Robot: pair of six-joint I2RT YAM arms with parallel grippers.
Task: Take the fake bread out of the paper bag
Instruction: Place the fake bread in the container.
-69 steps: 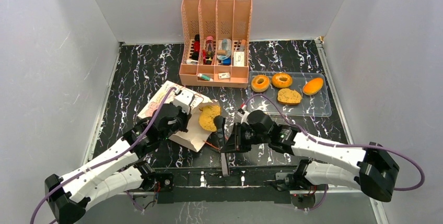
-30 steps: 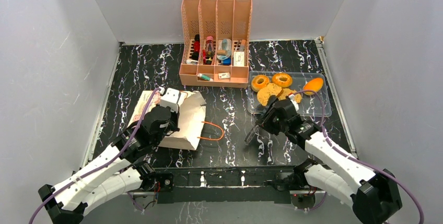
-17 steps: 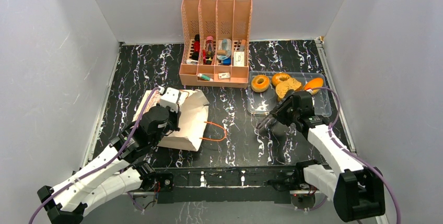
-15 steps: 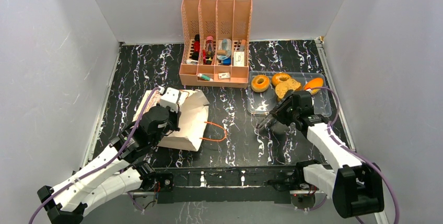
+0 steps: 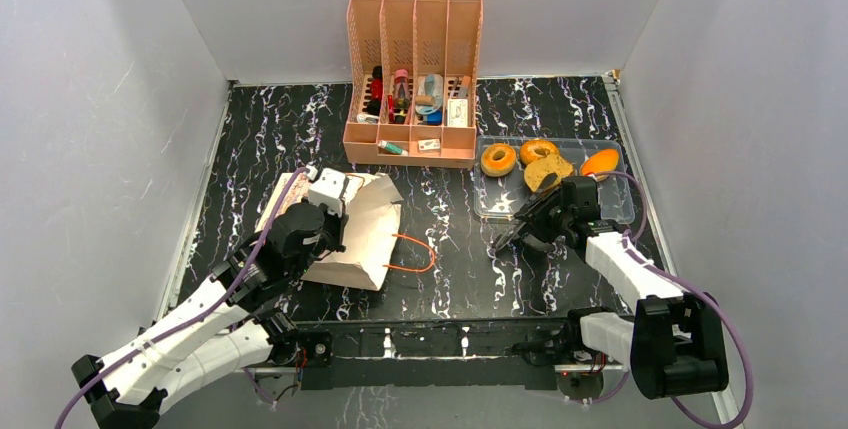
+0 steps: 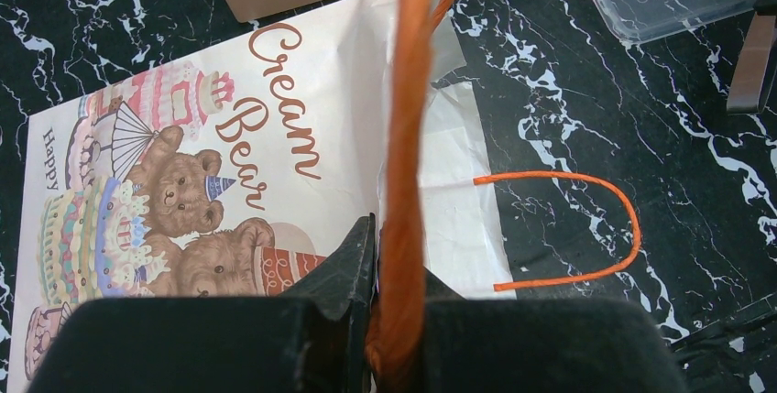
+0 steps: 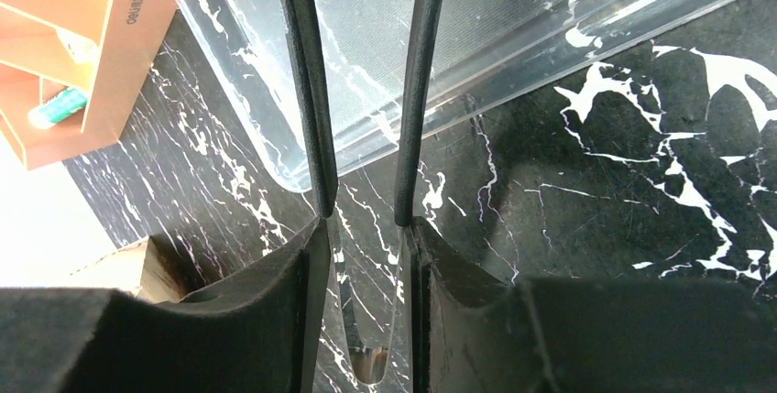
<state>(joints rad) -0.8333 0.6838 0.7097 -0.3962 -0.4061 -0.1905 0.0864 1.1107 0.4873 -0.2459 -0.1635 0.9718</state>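
Observation:
The paper bag (image 5: pixel 365 234) lies flat on the left of the table, bear print up in the left wrist view (image 6: pixel 302 127). My left gripper (image 5: pixel 338 211) is shut on one orange cord handle (image 6: pixel 409 118); the other handle (image 5: pixel 415 252) lies on the table. Two ring breads (image 5: pixel 498 159) (image 5: pixel 538 149), a toast slice (image 5: pixel 548 171) and an orange bun (image 5: pixel 600 162) sit in the clear tray (image 5: pixel 500 199). My right gripper (image 5: pixel 520 219) holds a pair of tongs just off the tray's near-left corner (image 7: pixel 302 169). No long loaf shows.
A peach desk organizer (image 5: pixel 413 79) with small items stands at the back centre, and shows at the left of the right wrist view (image 7: pixel 64 36). Grey walls close in the table on three sides. The right arm's wrist covers part of the tray.
The toast slice went from the bag's mouth to the tray with the tongs in my right gripper, which let it go. The bag has flattened. Over the last half second almost nothing moved.

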